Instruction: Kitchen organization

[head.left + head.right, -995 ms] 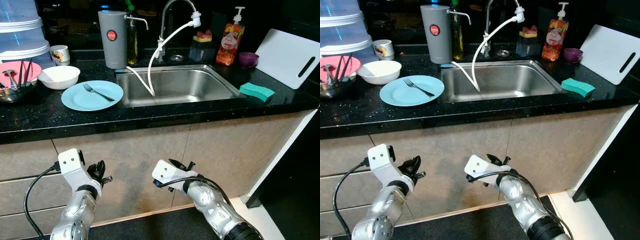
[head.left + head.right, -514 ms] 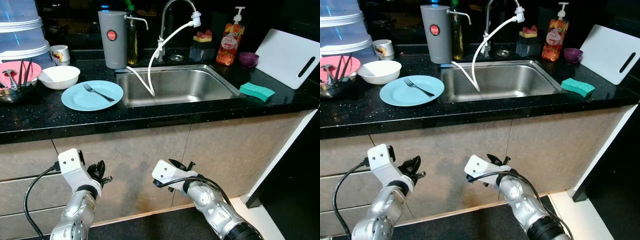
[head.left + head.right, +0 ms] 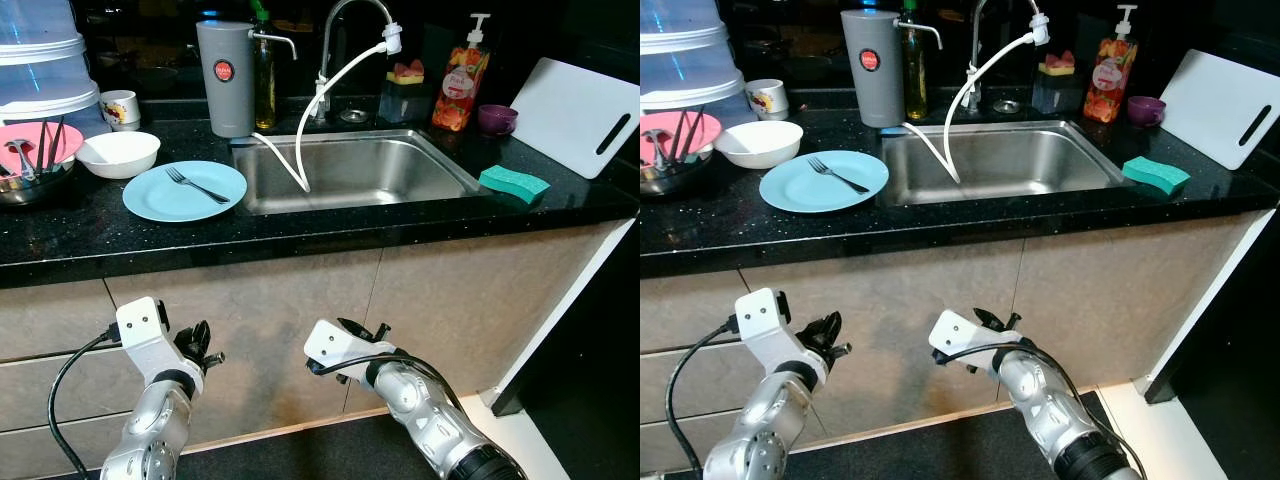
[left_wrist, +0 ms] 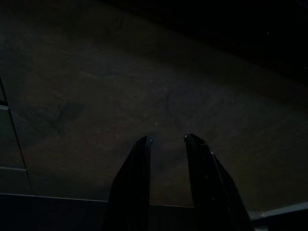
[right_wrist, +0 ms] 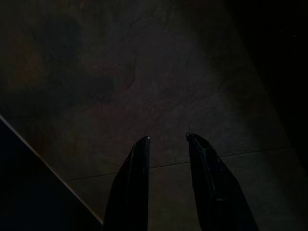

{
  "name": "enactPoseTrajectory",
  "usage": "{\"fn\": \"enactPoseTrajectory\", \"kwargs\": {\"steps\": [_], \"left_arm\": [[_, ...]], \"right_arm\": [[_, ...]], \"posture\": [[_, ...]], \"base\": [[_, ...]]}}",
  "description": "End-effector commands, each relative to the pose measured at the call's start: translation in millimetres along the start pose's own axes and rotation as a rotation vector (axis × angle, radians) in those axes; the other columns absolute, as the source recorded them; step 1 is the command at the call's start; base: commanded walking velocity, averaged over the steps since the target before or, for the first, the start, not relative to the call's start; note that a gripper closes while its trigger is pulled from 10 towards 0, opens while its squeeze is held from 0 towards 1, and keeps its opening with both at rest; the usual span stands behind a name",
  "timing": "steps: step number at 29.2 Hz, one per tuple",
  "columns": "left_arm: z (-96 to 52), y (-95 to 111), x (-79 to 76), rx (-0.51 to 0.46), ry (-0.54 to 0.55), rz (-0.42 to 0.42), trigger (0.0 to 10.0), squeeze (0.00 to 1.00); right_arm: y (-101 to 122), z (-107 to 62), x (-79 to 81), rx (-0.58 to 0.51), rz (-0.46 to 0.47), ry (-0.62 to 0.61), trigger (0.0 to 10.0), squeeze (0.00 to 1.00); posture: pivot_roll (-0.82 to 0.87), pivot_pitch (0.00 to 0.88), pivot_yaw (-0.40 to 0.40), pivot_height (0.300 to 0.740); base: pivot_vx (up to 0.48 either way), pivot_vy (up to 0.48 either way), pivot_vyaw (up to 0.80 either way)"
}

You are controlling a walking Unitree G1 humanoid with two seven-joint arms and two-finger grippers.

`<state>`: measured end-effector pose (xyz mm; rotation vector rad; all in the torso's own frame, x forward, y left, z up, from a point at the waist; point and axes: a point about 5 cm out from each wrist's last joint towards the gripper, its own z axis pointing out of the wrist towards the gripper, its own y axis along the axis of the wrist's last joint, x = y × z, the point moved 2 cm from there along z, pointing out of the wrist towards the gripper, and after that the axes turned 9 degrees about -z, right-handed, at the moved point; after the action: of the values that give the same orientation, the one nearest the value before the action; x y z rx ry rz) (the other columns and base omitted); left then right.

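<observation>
while both arms hang low in front of the cupboard doors [image 3: 420, 290], the left claw [image 4: 167, 139] and the right claw [image 5: 167, 138] each have a small gap between their two black fingers and hold nothing. up on the black worktop [image 3: 90, 225] sits a light blue plate [image 3: 184, 191], just to the left of the steel sink [image 3: 350, 170]. a fork [image 3: 197, 185] lies on the plate, with its long side running slantwise; its prongs point to the back left and its handle points to the front right, toward the sink. a white bowl [image 3: 118, 154] sits just behind the plate, and a small mug [image 3: 120, 108] stands farther back. a grey jug [image 3: 225, 78] stands at the sink's back left corner. a white hose [image 3: 310, 120] hangs from the tap [image 3: 350, 40] down into the sink. to the right of the sink lie a green sponge [image 3: 514, 183] and a white cutting board [image 3: 580, 115] that leans back. a soap bottle [image 3: 461, 88] and a small purple bowl [image 3: 497, 119] stand behind.
</observation>
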<state>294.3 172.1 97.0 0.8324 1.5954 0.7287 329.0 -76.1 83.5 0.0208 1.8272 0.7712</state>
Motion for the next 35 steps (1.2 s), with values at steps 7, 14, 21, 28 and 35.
{"fn": "enactPoseTrajectory", "kwargs": {"steps": [7, 14, 21, 28, 35], "left_arm": [[-0.2, -4.6, -0.1, 0.013, -0.001, -0.016, 10.0, 0.0], [0.0, -3.7, 0.4, 0.007, 0.004, -0.02, 10.0, 0.0], [0.3, -3.7, -0.1, 0.006, 0.004, -0.025, 10.0, 0.0], [0.2, -3.5, -0.5, 0.005, 0.006, -0.029, 10.0, 0.0], [-0.3, -2.9, -1.1, 0.003, 0.007, -0.03, 10.0, 0.0]], "right_arm": [[-3.1, -0.9, -0.1, 0.007, 0.007, -0.001, 10.0, 0.0], [-2.3, -0.3, -0.6, 0.006, 0.007, -0.001, 10.0, 0.0], [-3.1, -0.4, -1.4, 0.008, 0.009, -0.001, 10.0, 0.0], [-3.5, -0.3, -1.9, 0.008, 0.008, 0.0, 10.0, 0.0], [-3.2, -0.2, -2.4, 0.007, 0.007, 0.0, 10.0, 0.0]], "posture": [[-0.14, 0.0, -0.027, 0.74], [-0.14, 0.0, -0.027, 0.74], [-0.14, 0.0, -0.027, 0.74], [-0.14, 0.0, -0.027, 0.74], [-0.14, 0.009, -0.029, 0.74]], "base": [[0.0, 0.0, 0.0], [0.0, 0.0, 0.0], [0.0, 0.0, 0.0], [0.0, 0.0, 0.0], [0.0, 0.0, 0.0]]}}
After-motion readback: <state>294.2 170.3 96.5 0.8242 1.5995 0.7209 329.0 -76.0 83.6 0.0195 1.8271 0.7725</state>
